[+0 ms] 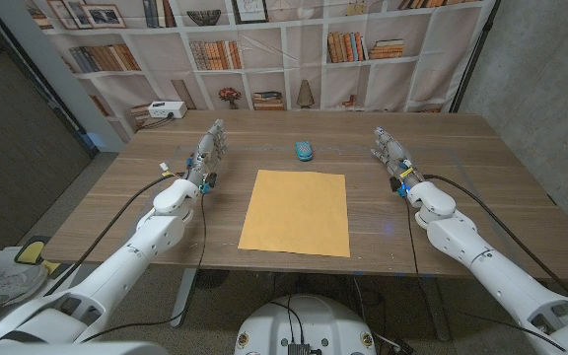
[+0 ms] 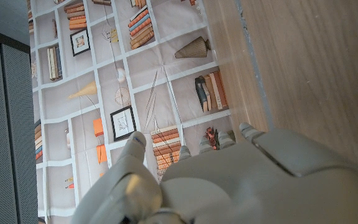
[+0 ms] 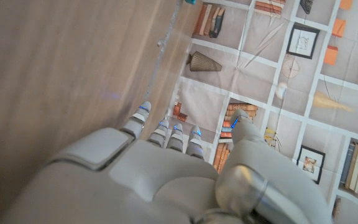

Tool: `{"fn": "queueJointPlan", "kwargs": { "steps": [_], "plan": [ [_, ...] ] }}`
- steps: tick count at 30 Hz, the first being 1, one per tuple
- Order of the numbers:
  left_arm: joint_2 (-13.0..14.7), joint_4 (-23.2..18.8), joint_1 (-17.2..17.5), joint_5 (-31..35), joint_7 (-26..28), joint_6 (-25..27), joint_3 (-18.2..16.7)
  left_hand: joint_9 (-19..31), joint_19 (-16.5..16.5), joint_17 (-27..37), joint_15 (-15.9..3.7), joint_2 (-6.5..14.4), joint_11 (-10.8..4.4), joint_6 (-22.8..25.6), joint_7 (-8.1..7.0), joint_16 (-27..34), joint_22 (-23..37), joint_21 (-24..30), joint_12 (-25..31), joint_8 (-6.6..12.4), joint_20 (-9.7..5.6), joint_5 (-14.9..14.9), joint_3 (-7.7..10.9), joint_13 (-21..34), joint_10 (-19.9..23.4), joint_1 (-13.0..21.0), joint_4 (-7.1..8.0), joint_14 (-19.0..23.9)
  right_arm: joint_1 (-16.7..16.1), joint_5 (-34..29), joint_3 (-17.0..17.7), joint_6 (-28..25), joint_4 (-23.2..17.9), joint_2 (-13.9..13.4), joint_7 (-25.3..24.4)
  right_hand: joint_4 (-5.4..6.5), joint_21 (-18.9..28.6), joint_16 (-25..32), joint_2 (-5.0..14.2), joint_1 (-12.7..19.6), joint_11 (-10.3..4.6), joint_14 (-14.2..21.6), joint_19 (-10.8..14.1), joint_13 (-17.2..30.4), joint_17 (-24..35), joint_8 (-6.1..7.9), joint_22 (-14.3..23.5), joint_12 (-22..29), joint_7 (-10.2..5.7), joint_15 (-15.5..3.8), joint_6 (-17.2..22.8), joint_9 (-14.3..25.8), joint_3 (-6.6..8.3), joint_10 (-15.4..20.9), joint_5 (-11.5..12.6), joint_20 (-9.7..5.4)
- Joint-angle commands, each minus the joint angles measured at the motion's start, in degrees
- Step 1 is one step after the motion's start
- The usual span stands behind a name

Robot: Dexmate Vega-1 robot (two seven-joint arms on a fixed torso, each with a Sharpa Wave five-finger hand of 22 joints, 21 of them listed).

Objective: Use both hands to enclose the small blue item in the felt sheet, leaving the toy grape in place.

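Observation:
A tan felt sheet [image 1: 296, 212] lies flat in the middle of the wooden table [image 1: 116, 207]. Just beyond its far edge sits the small blue item [image 1: 305, 150]. My left hand [image 1: 208, 150] stands on its edge left of the sheet, fingers straight and apart, holding nothing. My right hand [image 1: 389, 147] stands the same way to the right of the sheet, also holding nothing. Both hands are apart from the sheet and the blue item. In the wrist views the palm of my left hand [image 2: 241, 180] and of my right hand [image 3: 160, 174] show above the tabletop.
A backdrop printed with bookshelves [image 1: 264, 49] hangs behind the table. A small white box [image 1: 166, 109] stands on the far left corner. Bare wood runs on both sides of the sheet.

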Motion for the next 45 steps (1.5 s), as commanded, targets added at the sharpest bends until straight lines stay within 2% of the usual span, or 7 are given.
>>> {"fn": "queueJointPlan", "kwargs": {
  "steps": [1, 5, 9, 18, 25, 33, 45],
  "plan": [
    [-0.05, 5.08, -1.86, -2.34, -9.50, -1.48, -1.11, 0.11, -10.98, 0.27, -0.28, 0.16, -0.07, -5.49, -0.43, 0.30, 0.27, 0.57, 0.34, 0.44, 0.35, 0.33, 0.37, 0.17, -8.60, 0.35, 0.15, -9.41, -6.11, -13.44, -2.05, -11.02, -21.69, -0.48, -20.84, -0.15, 0.28, 0.26, -0.06, 1.11, 2.08, -0.10, 0.49, 0.29, 0.18, 0.61, 0.13, 0.68, 1.41, 0.51, 0.50, 0.28, 0.51, 1.06, 0.18, -0.66],
    [0.38, 4.88, -2.09, -1.25, -8.76, -1.36, -1.01, 0.13, -9.81, 0.26, -0.14, 0.19, 0.41, -5.10, -0.28, 0.54, 0.29, 1.10, 0.88, 0.97, 0.64, 0.34, 0.36, 0.18, -7.53, 0.15, 0.29, -8.61, -4.65, -17.40, -3.14, -13.61, -21.87, -0.48, -23.06, -0.28, 0.42, 0.60, -0.27, 1.79, 3.96, 1.17, 1.32, 0.38, 0.25, 1.14, 0.16, 1.16, 2.96, 2.18, 2.17, 0.37, 0.58, 2.75, 0.14, -0.84],
    [0.45, 4.80, -2.10, -0.60, -8.24, -1.36, -0.88, 0.14, -7.16, 0.26, 0.97, 0.05, 0.93, -3.79, -0.30, 0.83, 0.33, 2.20, 1.42, 1.55, 1.61, 0.35, 0.30, 0.23, -6.13, -0.19, 0.43, -6.97, -3.22, -18.48, -3.25, -13.22, -20.39, -0.57, -22.32, -0.28, 0.52, 0.84, -0.61, 1.94, 4.36, 2.05, 1.81, 0.44, 0.30, 1.39, 0.18, 1.31, 3.37, 2.65, 3.13, 0.42, 0.43, 3.41, 0.08, -0.78],
    [0.52, 2.84, -1.26, 1.18, -4.71, -0.53, -0.47, 0.14, -6.50, 0.26, 0.73, 0.01, 1.16, -3.11, -0.26, 0.78, 0.34, 2.46, 1.60, 1.73, 1.66, 0.37, 0.31, 0.25, -5.50, -0.27, 0.45, -6.63, -1.31, -19.66, -2.75, -12.51, -19.27, -1.18, -20.87, -0.21, 0.76, 1.08, -1.42, 2.16, 5.02, 3.47, 3.08, 0.57, 0.41, 1.75, 0.22, 1.70, 3.78, 3.08, 5.06, 0.53, 0.00, 5.31, 0.07, -2.21],
    [2.26, -0.79, 0.32, 4.83, -0.84, -0.29, 0.36, 0.14, -5.64, 0.25, 0.66, -0.01, 1.22, -2.06, -0.17, 0.80, 0.34, 2.77, 1.79, 1.98, 1.52, 0.40, 0.34, 0.26, -4.76, -0.31, 0.44, -6.10, 0.07, -28.06, -5.35, -22.51, -24.11, -3.67, -24.59, 0.01, 0.80, 1.37, -1.34, 2.36, 5.72, 4.70, 3.59, 0.67, 0.52, 1.77, 0.26, 2.12, 4.08, 4.17, 5.82, 0.59, -0.12, 7.09, 0.12, -1.24],
    [2.89, -2.19, 1.09, 5.33, -0.18, 0.31, 0.66, 0.16, -4.78, 0.23, 1.53, -0.06, 1.78, -0.73, -0.03, 0.85, 0.34, 3.08, 2.03, 2.21, 2.35, 0.41, 0.39, 0.30, -3.75, -0.30, 0.39, -5.30, 4.07, -38.52, -10.61, -37.63, -31.50, -8.11, -22.46, 0.24, 0.72, 1.43, -1.80, 2.08, 5.41, 5.26, 3.78, 0.79, 0.69, 1.75, 0.31, 2.00, 4.05, 4.06, 6.46, 0.64, -0.59, 7.51, 0.07, 0.35],
    [3.65, -3.75, 2.24, 6.31, 1.33, 0.37, 0.70, 0.22, -3.69, 0.34, 3.81, -0.28, 2.54, 0.24, 0.44, 1.33, 0.38, 3.45, 2.39, 2.10, 3.88, 0.39, 0.40, 0.42, -2.03, -0.49, 0.36, -2.71, 13.25, -53.79, -22.32, -52.97, -33.89, -8.32, -16.34, 0.59, 0.57, 1.45, -2.96, 1.09, 4.89, 5.44, 3.66, 0.92, 0.94, 1.33, 0.36, 1.80, 3.58, 3.48, 5.91, 0.69, -1.54, 7.52, 0.06, 1.34]
  ]
}}
